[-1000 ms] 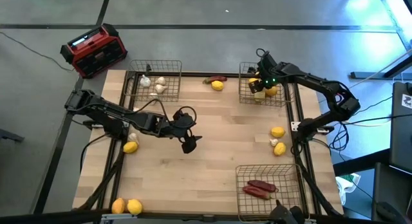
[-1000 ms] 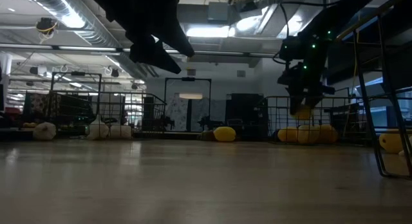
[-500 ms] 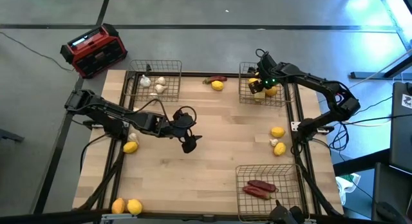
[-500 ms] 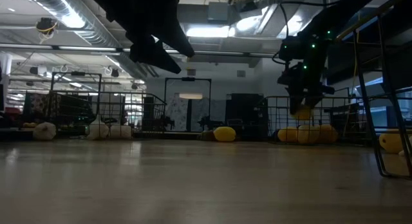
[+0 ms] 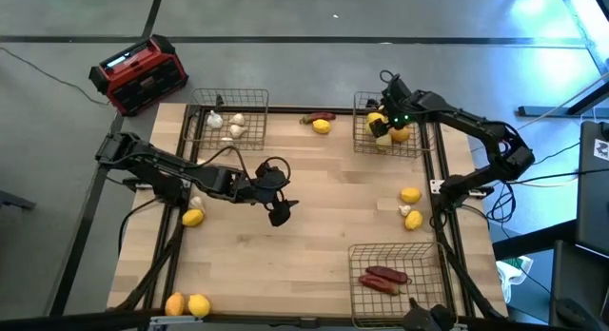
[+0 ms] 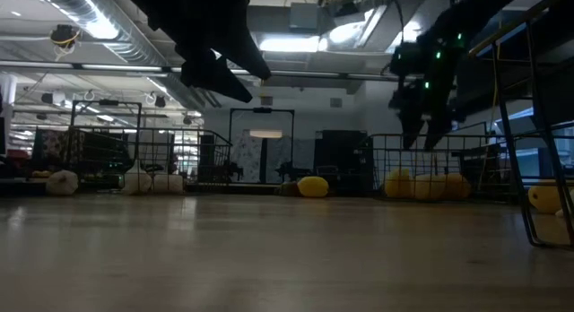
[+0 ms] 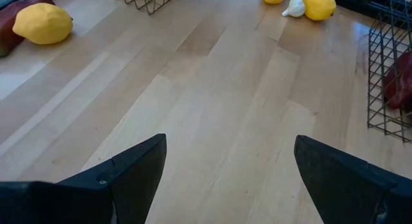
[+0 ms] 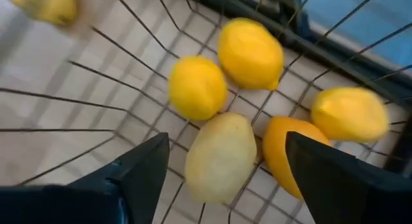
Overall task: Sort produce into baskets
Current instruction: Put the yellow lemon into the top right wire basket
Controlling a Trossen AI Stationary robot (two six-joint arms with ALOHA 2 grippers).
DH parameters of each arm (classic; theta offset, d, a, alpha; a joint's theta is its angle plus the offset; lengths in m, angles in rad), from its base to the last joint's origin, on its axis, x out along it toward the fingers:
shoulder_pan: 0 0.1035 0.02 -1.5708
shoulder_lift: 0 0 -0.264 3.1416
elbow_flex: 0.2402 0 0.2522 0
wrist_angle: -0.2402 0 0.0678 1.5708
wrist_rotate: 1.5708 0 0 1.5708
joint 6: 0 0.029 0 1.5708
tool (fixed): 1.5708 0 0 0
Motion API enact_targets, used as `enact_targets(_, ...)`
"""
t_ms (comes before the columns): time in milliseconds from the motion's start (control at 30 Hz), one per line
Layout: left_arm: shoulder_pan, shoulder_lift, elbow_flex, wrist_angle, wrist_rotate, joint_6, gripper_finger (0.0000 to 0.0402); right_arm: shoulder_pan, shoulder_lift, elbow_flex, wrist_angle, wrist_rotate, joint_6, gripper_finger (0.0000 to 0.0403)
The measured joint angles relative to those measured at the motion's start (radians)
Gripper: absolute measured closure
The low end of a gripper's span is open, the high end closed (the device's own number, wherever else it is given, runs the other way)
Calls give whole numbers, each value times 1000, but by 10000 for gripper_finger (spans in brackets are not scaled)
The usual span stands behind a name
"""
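Note:
My right gripper is open above the far right wire basket, which holds several yellow fruits and an orange one; its fingers hang clear above them in the low view. My left gripper is open and empty above the middle of the table. The far left basket holds whitish bulbs. The near right basket holds dark red peppers.
Loose produce lies on the table: a yellow fruit and a red pepper at the far middle, two yellow fruits and a bulb at the right, a yellow fruit at the left, two fruits near left. A red and black box stands beyond the far left corner.
My right gripper has opened and let go of a yellow fruit, which now lies in the far right basket among the others. The gripper has gone up a little above the basket.

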Motion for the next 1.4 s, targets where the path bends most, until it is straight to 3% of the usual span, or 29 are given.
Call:
enact_targets(133,0,0,0,0,0,-1,64,14,-70,75,-111,-9,-9,105)
enact_targets(333,0,0,0,0,0,-1,64,124,-184,155,-284,-10,-2,109)
enact_targets(567,-2,0,0,0,0,-9,64,323,-295,165,-429,-10,82,109)
enact_targets(867,-2,0,0,0,0,-9,64,607,-324,165,-560,73,188,109)
enact_targets(1167,-2,0,0,0,0,-9,64,787,-324,29,-566,70,247,109)
enact_targets(1400,-1,0,0,0,0,-6,64,825,-324,-107,-579,51,318,109)
